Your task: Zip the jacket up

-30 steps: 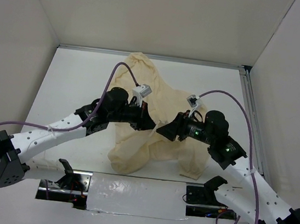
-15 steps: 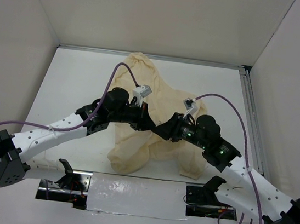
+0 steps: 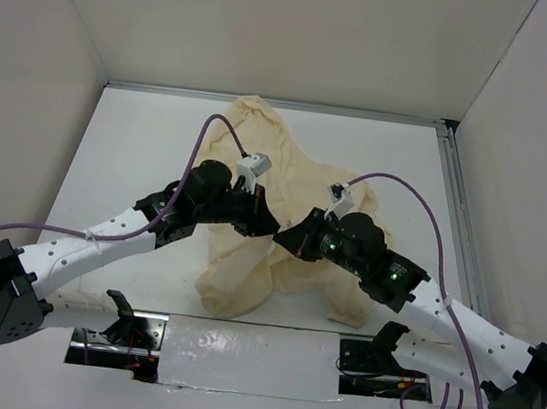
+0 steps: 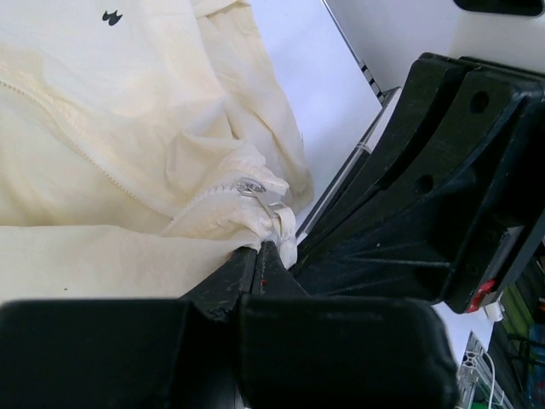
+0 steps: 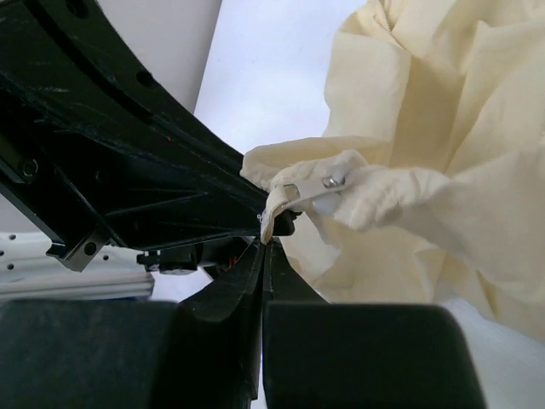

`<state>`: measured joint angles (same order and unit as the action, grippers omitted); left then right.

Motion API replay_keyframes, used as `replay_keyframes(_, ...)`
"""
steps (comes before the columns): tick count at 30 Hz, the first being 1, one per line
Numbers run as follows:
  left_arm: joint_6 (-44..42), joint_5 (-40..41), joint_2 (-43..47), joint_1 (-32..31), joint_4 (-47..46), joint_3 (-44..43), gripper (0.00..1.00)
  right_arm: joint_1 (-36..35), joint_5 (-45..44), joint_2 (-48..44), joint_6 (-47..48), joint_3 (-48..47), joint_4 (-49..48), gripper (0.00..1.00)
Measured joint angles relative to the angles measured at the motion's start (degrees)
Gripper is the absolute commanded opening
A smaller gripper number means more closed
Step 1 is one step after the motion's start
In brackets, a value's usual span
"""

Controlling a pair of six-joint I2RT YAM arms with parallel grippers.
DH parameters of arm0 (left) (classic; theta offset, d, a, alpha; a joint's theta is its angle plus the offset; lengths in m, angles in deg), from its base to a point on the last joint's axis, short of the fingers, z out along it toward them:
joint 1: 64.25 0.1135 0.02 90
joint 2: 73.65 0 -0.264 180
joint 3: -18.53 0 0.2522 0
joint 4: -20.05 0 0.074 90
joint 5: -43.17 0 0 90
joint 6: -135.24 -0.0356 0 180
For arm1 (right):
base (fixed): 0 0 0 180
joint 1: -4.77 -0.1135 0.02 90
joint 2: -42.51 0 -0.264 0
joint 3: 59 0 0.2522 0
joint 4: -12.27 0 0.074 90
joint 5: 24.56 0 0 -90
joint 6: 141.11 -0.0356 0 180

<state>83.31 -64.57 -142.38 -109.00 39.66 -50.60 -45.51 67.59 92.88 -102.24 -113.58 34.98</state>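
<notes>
The cream jacket point(image 3: 261, 142) lies crumpled in the middle of the white table, its lower part bunched toward the arms. My left gripper point(image 3: 271, 226) is shut on a fold of the jacket point(image 4: 102, 102) just below the metal zipper slider point(image 4: 249, 186); a line of zipper teeth point(image 4: 77, 136) runs up from there. My right gripper point(image 3: 286, 239) meets it tip to tip. In the right wrist view its fingers point(image 5: 255, 268) are shut on the end of a cream tab point(image 5: 277, 213) by the slider point(image 5: 332, 181) of the jacket point(image 5: 443, 102).
White walls enclose the table on three sides. A metal rail point(image 3: 458, 219) runs along the right edge. A taped strip point(image 3: 243, 357) lies between the arm bases. Purple cables point(image 3: 424, 209) loop above both arms. The two grippers crowd each other closely.
My right arm has reached left to the left gripper, and its jaws have gone from open to shut on the jacket's tab. The left gripper has kept its hold, shifting only slightly.
</notes>
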Motion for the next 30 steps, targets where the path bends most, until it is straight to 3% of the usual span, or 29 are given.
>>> replay_keyframes(8,-0.5,0.3,0.3,-0.3,0.2,0.7,0.00,1.2,-1.9,-3.3,-0.5,-4.3,6.4,0.00)
replay_keyframes(12,-1.7,0.3,0.5,-0.6,0.1,1.7,0.00,5.6,2.6,-3.4,-1.8,-6.8,6.6,0.00)
replay_keyframes(18,-4.5,0.3,2.8,-2.5,-0.2,2.8,0.00,11.4,11.6,3.6,-4.6,-11.9,7.9,0.00)
replay_keyframes(25,-8.4,1.4,8.8,-4.9,-1.2,3.6,0.00,17.0,12.2,11.3,-8.4,-12.5,12.3,0.00)
replay_keyframes(30,-10.6,4.3,11.9,-5.4,-0.6,4.5,0.00,17.5,15.8,14.7,-9.5,-12.6,10.3,0.00)
